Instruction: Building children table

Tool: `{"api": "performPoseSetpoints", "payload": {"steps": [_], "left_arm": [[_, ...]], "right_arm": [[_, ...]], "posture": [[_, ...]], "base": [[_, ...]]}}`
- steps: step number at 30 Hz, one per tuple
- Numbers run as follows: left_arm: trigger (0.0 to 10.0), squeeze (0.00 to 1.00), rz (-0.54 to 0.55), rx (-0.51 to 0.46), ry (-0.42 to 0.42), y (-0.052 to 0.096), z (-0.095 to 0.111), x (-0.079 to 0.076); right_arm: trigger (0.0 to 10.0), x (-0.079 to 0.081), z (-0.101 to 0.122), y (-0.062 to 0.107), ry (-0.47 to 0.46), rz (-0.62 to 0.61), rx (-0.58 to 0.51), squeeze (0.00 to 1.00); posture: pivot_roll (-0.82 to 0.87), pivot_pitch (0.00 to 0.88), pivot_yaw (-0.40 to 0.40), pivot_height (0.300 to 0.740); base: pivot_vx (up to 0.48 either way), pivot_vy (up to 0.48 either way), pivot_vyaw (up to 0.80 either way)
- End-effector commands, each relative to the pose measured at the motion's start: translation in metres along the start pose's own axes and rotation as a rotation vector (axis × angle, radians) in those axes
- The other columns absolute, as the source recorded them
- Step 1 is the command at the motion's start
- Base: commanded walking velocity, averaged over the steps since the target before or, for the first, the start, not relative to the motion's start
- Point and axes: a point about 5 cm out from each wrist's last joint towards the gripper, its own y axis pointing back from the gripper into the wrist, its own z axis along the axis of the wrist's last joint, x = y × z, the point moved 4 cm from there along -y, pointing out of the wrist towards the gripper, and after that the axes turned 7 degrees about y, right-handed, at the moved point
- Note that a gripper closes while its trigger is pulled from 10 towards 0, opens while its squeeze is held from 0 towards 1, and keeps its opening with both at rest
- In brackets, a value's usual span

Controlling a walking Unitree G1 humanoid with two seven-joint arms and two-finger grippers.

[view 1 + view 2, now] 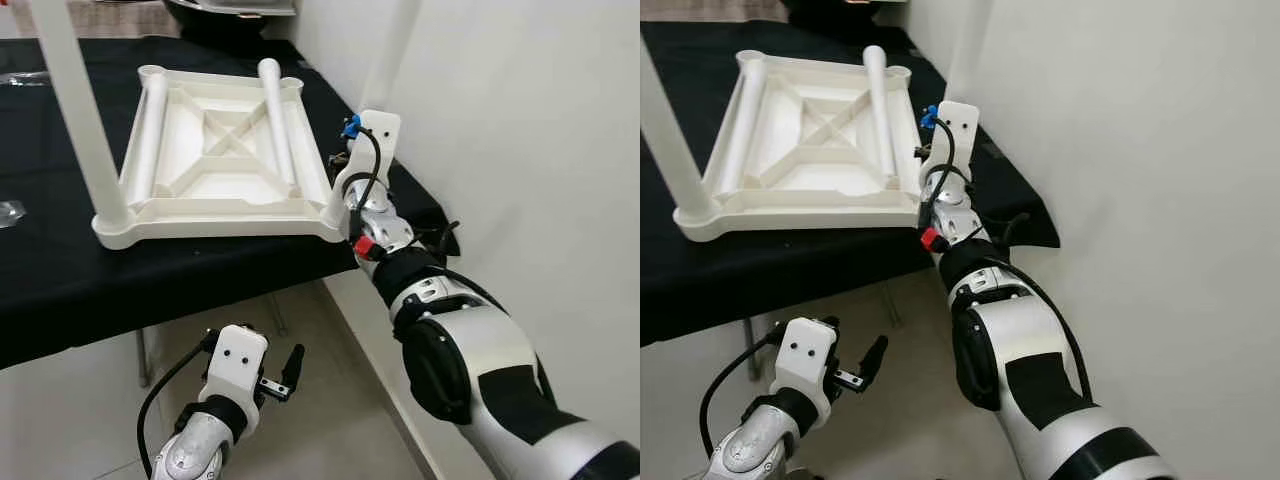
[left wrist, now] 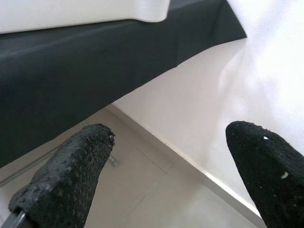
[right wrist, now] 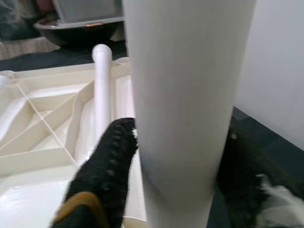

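Tabletop: a white plastic children's tabletop [image 1: 215,170] lies upside down on a black-covered table [image 1: 60,280], near the table's front right corner, its ribbed underside facing up.
Standing legs: two white legs stand upright in the near corners, the left upright leg [image 1: 78,110] at the front left and the right upright leg [image 3: 185,95] at the front right.
Loose legs: two more white legs lie flat inside the upturned top, the left loose leg [image 1: 150,125] along its left side and the right loose leg [image 1: 277,120] toward its right.
Right gripper: the right gripper [image 3: 180,156] is at the front right corner, its two black fingers [image 3: 107,166] clamped on either side of the right upright leg, partway up.
Left gripper: the left gripper [image 2: 166,166] hangs below the table edge, over the pale floor [image 1: 330,410], with its fingers spread wide apart and nothing between them.
Surroundings: a white wall [image 1: 520,130] runs along the table's right side; a dark bowl-shaped object [image 3: 76,28] sits at the far end of the table.
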Motion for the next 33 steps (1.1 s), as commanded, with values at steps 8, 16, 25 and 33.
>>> {"api": "performPoseSetpoints", "payload": {"steps": [8,16,25,33], "left_arm": [[10.0,0.0,-0.004,0.026,0.008,0.0,-0.007,-0.001],[10.0,0.0,-0.002,0.021,0.005,0.0,-0.006,-0.001],[10.0,0.0,-0.002,0.019,0.004,0.0,-0.005,-0.001],[10.0,0.0,-0.005,0.019,0.003,-0.001,-0.004,-0.001]], "right_arm": [[10.0,-0.003,0.007,0.0,-0.03,0.084,-0.082,0.0],[10.0,0.004,0.008,0.007,-0.019,0.465,-0.146,0.0],[10.0,0.032,0.002,0.031,0.002,0.908,-0.134,0.0],[10.0,0.059,0.002,0.058,-0.018,1.211,-0.155,0.0]], "posture": [[0.12,0.095,-0.182,0.74],[0.13,0.097,-0.185,0.74],[0.12,0.097,-0.183,0.74],[0.12,0.109,-0.18,0.74]], "base": [[0.0,0.0,0.0],[0.0,0.0,0.0],[0.0,0.0,0.0],[0.0,0.0,0.0]]}}
